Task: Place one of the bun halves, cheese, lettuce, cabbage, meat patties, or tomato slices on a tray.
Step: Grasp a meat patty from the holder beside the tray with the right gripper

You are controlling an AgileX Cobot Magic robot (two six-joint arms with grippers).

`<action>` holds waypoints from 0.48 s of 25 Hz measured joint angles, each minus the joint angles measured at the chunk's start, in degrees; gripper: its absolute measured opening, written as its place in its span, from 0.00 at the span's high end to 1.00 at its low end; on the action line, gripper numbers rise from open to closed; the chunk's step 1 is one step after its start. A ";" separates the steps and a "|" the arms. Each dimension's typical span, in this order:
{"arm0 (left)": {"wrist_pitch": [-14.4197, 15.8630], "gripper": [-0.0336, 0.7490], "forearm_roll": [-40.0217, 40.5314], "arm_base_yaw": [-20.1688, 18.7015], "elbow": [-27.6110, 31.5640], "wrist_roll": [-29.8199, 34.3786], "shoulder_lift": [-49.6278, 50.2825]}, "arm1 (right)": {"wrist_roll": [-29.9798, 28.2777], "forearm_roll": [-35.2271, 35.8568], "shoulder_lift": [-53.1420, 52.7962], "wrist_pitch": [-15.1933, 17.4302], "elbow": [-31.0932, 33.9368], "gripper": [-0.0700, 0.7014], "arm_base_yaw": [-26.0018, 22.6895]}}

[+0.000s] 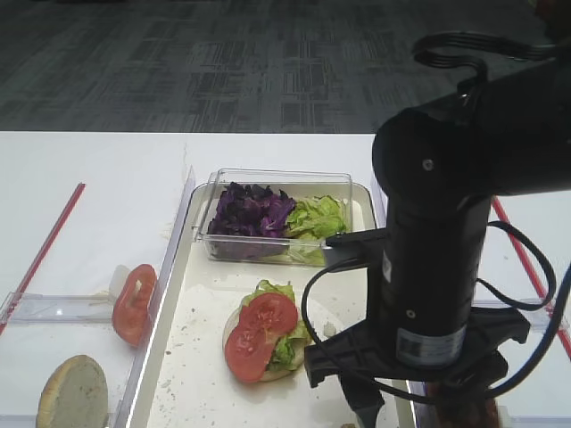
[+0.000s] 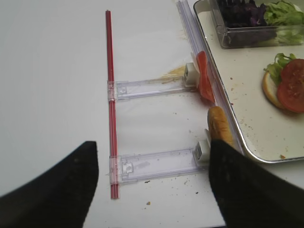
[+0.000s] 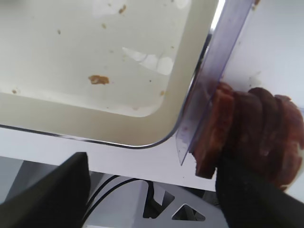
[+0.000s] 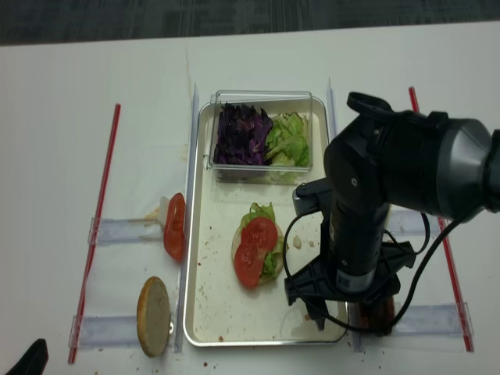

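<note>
The cream tray [image 4: 205,312] carries a bun half [image 4: 236,248] topped with lettuce [image 4: 262,212] and tomato slices [image 4: 254,250]. My right gripper [image 3: 156,202] hangs open over the tray's near right corner [image 3: 156,118]. Its right finger [image 3: 256,199] is in front of a row of meat patties [image 3: 256,123], which stand on edge against a clear divider [image 3: 209,85]. My left gripper [image 2: 152,190] is open above bare table, left of a bun half [image 2: 219,124] and tomato slices [image 2: 204,78] outside the tray. Purple cabbage [image 1: 254,212] lies in the clear box. No cheese is in view.
The clear box [image 4: 262,98] at the tray's far end also holds more lettuce [image 1: 317,217]. Red strips [image 4: 98,226] and clear plastic holders [image 2: 147,88] lie on the white table on both sides. The right arm [image 1: 437,250] hides the tray's near right part.
</note>
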 joint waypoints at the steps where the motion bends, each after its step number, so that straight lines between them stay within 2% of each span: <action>1: 0.00 0.33 0.00 0.00 0.00 0.00 0.00 | 0.00 0.00 0.15 0.01 0.00 0.16 0.00; 12: 0.00 0.33 0.00 0.00 0.00 0.00 0.00 | 0.10 -0.38 2.09 -0.27 -0.22 0.17 -0.34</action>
